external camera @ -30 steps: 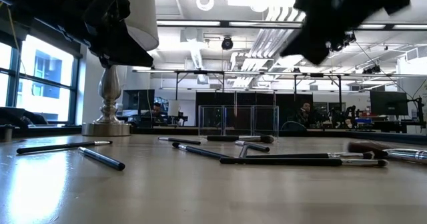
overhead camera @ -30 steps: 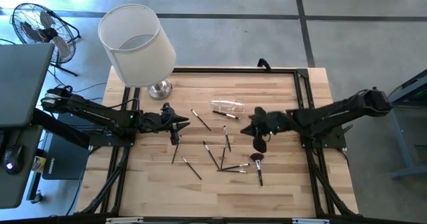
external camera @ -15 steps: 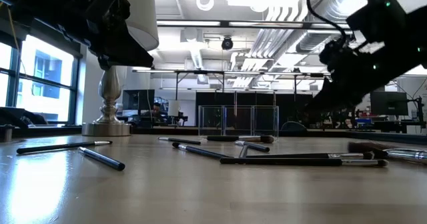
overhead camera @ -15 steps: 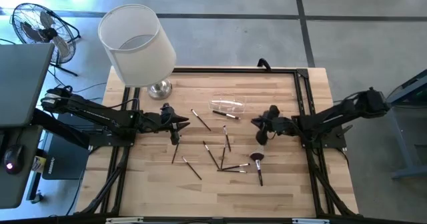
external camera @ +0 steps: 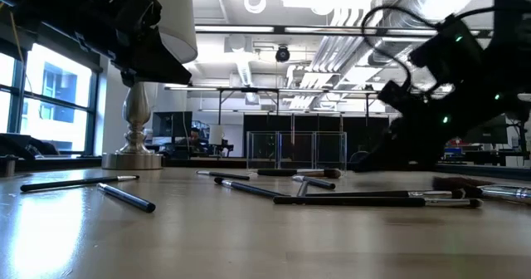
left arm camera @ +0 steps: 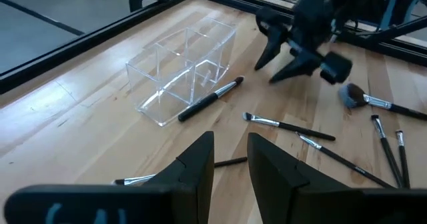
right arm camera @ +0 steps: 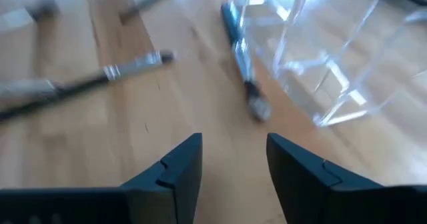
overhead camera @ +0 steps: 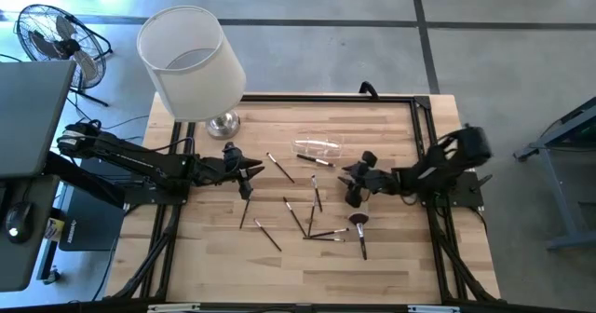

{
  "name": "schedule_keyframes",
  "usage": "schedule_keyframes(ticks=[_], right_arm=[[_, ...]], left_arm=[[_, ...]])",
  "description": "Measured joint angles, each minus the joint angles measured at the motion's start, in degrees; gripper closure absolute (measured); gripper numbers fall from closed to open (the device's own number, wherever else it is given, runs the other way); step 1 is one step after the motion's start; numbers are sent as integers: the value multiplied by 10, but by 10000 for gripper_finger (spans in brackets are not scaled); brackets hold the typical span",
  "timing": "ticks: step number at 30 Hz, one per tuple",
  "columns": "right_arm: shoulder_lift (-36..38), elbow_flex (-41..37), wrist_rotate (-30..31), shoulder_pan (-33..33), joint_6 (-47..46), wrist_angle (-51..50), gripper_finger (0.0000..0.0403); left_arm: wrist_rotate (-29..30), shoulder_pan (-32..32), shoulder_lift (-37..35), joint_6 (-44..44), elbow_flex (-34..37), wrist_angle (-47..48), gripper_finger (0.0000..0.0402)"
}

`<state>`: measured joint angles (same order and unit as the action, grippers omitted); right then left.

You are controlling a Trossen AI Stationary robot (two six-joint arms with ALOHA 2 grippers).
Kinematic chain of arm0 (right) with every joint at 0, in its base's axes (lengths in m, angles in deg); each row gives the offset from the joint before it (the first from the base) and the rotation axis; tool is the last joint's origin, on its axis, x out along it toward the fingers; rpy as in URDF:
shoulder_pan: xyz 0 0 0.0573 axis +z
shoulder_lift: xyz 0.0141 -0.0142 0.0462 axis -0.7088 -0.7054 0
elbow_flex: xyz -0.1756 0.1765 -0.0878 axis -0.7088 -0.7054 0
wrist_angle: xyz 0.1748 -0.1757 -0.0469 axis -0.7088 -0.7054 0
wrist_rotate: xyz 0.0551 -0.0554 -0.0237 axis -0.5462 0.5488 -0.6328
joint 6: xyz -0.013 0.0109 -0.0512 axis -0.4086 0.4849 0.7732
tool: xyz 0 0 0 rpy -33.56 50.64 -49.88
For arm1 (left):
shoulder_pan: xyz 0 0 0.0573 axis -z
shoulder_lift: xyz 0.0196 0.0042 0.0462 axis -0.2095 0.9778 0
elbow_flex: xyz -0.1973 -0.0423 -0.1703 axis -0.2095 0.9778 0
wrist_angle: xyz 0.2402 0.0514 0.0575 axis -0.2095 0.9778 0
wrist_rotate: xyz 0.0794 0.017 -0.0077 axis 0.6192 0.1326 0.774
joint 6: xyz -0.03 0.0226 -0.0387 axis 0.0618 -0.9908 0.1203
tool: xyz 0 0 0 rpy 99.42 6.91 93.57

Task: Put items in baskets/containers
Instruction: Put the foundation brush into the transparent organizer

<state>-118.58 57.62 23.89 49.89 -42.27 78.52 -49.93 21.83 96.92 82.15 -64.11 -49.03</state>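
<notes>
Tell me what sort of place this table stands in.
Probably a robotics lab or workshop in an industrial hall. Exposed ducts and strip lights hang overhead, more framed benches with monitors stand behind, and the wooden table sits on a bare concrete floor beside a fan.

The table [overhead camera: 391, 257] is pale wood planks with a smooth, faintly shiny finish. The holder [left arm camera: 180, 67] is clear glossy plastic. The brushes [left arm camera: 208, 99] have thin dark glossy handles and silvery metal collars. The lamp [overhead camera: 186, 57] has a matt white shade and polished metal base.
</notes>
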Motion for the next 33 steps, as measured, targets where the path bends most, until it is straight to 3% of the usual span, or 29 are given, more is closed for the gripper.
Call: schedule_keyframes(ticks=[9,18,24,33], right_arm=[[-121,68,92,0,-11,38,257],[-125,72,98,-1,-29,31,273],[-127,74,143,-4,-49,24,274],[-127,109,125,-34,-21,-5,274]], left_arm=[[0,0,0,18,0,2,311],[0,0,0,27,0,9,312],[0,0,0,27,0,22,312],[0,0,0,27,0,30,311]])
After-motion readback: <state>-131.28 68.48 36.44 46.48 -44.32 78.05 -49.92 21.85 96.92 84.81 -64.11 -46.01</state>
